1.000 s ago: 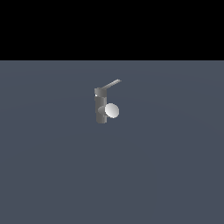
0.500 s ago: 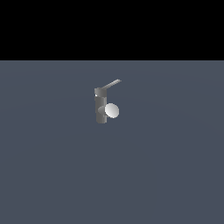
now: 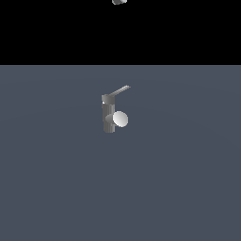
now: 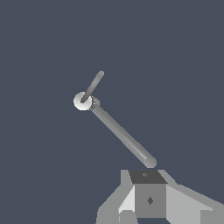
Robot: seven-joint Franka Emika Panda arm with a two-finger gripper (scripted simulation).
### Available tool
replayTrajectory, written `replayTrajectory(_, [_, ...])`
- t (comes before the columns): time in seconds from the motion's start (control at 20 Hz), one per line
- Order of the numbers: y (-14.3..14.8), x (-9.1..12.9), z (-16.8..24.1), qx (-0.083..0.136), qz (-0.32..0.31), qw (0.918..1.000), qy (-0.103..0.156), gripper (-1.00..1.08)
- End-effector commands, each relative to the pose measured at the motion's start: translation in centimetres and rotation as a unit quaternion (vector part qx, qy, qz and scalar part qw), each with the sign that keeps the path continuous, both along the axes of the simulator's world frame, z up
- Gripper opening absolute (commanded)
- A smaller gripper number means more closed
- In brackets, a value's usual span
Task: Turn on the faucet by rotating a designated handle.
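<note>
My gripper (image 3: 119, 2) has just dipped into the exterior view's top edge, jaw state I cannot tell, well above the untouched faucet (image 3: 108, 117) whose handle (image 3: 119, 90) awaits mid-bench (image 3: 188, 188).

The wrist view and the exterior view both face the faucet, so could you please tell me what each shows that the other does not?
Only the wrist view shows the gripper up close, apart from the faucet; whether it is open I cannot tell. Only the exterior view shows the faucet upright from the side, with the black background above the floor and a small grey piece at the top edge. Both show the handle, the spout and the grey floor.
</note>
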State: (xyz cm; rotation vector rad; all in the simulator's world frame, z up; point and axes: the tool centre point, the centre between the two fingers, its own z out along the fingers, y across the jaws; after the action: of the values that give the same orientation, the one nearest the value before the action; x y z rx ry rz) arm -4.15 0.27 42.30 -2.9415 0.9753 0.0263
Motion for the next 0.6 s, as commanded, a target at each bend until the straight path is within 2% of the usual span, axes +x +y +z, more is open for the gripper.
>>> replayTrajectory(0.0, [-0.1, 2.0, -1.4, -0.001, -0.031, 0.9995, 0.001, -1.0])
replayTrajectory(0.25, [-0.5, 5.8, -4.6, -0.003, -0.092, 0.9958, 0.003, -1.0])
replayTrajectory(0.55, [-0.9, 9.9, -9.1, -0.007, -0.163, 0.9865, 0.006, -1.0])
